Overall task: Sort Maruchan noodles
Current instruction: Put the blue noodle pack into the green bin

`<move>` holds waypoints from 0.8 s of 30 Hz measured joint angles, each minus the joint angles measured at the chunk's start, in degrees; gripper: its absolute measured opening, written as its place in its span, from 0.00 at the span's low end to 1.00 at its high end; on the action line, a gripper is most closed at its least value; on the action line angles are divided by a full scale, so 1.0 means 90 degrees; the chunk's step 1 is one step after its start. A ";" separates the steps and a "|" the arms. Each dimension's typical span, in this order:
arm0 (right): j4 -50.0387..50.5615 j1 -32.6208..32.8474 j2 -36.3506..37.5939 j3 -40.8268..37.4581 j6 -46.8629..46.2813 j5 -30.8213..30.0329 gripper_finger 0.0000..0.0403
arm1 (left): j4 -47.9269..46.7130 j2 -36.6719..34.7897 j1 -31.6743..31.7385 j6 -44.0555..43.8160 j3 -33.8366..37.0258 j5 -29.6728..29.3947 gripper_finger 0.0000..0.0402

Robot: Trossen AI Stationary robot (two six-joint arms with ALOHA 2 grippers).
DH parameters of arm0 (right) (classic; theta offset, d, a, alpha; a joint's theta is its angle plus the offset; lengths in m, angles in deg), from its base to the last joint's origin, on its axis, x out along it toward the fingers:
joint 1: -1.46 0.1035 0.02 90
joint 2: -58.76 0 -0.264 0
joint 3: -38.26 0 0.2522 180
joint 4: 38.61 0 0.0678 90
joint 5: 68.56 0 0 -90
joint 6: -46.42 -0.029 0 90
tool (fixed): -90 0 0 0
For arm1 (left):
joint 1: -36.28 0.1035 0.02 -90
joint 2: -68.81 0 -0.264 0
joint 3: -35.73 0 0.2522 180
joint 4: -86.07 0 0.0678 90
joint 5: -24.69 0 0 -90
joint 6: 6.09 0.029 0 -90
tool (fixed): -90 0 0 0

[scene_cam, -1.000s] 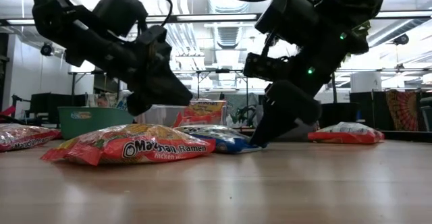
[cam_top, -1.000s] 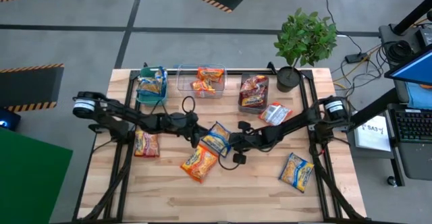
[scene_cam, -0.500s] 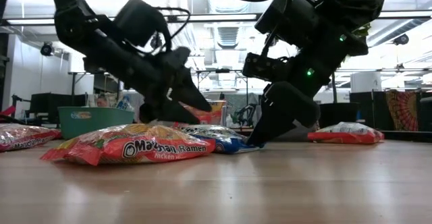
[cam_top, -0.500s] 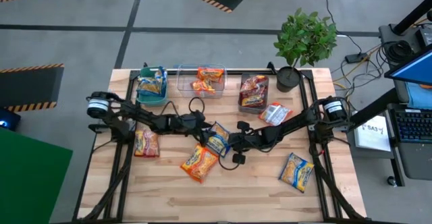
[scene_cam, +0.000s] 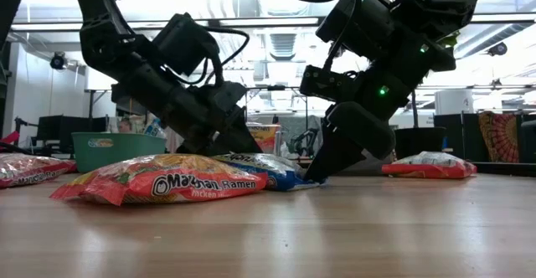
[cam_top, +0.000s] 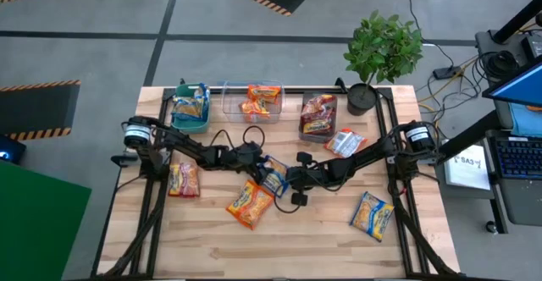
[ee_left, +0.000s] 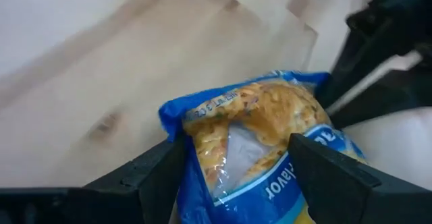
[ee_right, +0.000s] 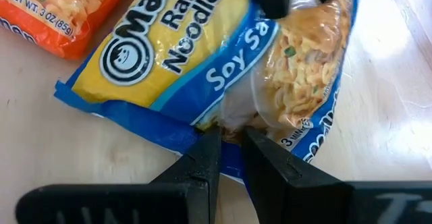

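A blue-and-yellow Maruchan noodle packet (cam_top: 273, 178) lies at the table's middle, its left part resting on an orange packet (cam_top: 250, 203). My right gripper (ee_right: 233, 158) is shut on the blue packet's edge. My left gripper (ee_left: 239, 173) is open and low over the packet's other end (ee_left: 250, 116), one finger on each side; whether they touch it I cannot tell. Other packets lie loose at the left (cam_top: 183, 179), the right (cam_top: 371, 215) and the far right (cam_top: 345, 142). My right gripper pinches the blue packet's flat sealed edge (ee_right: 226, 126) between its two fingers, on the side toward the table's right. The fingers (scene_cam: 322, 171) slant down from the right. The packet lies on the table and on the orange packet, not lifted.
Along the far edge stand a teal bin (cam_top: 190, 106), a clear bin (cam_top: 252, 99) and a grey bin (cam_top: 318, 116), each holding packets. A potted plant (cam_top: 381, 52) stands at the far right corner. The near half of the table has free room.
My left gripper has gone toward the table's right, down onto the blue packet, and has opened. My right gripper has kept its hold, and the packet has stayed in place.
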 joint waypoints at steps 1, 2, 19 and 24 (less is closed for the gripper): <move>-0.0013 0.0000 -0.0001 -0.0002 0.0005 0.0000 0.15 | -0.0001 0.0000 -0.0011 -0.0029 0.0000 0.0097 0.62; -0.0038 0.0000 -0.0002 -0.0002 0.0022 0.0005 0.15 | -0.0004 0.0000 -0.0025 -0.0042 0.0000 0.0162 0.61; 0.0054 0.0000 0.0422 -0.0035 0.0164 0.0095 0.15 | 0.0015 -0.0061 -0.0065 0.0053 0.0002 0.0337 0.05; 0.0232 0.0002 0.1152 -0.0028 0.0302 0.0073 0.15 | -0.0068 -0.0256 -0.0091 0.0212 0.0017 0.0434 0.04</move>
